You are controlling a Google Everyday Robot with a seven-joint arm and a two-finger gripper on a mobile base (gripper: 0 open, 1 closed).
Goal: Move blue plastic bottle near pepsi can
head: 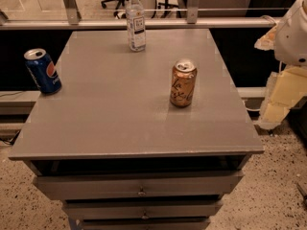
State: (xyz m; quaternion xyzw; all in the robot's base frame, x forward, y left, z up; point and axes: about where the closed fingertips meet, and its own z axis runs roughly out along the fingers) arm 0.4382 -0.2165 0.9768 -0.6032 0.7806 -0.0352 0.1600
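Standing at the surface's point(115, 123) far edge, blue plastic bottle point(135, 23), pepsi can point(43, 71) at left edge, pincer point(279, 102) beyond right edge, its state impossible to tell

The blue plastic bottle point(135, 22), clear with a white cap and a dark-printed white label, stands upright by the middle of the bench's point(120, 123) far edge. The pepsi can point(43, 71), dark blue with a round logo and silver top, stands at the left edge, well apart from it. The gripper point(280, 99) hangs beyond the right edge

Pepsi logo on pepsi can point(43, 72); end effector point(280, 97) far right
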